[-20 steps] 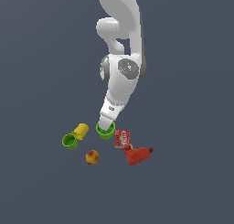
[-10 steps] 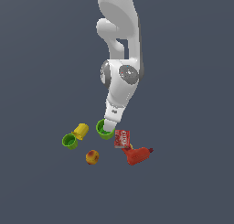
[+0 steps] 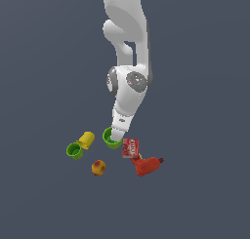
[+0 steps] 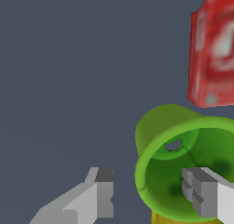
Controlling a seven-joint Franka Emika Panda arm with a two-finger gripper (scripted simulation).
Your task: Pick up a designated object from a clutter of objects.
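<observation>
One pincer (image 4: 151, 198) finger inside green cup (image 4: 183, 141)

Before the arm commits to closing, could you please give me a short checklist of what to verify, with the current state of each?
1. Jaws open: ok; the gripper shows two separated fingers.
2. Right target: ok; it is at the larger green cup, not the smaller green cup.
3. Straddling the rim: ok; one finger sits inside the cup, the other outside.
4. Red box clear of the fingers: ok in the wrist view.
5. Yellow cup clearance: cannot tell.
6. Cup lifted: not ok, not yet gripped.
</observation>
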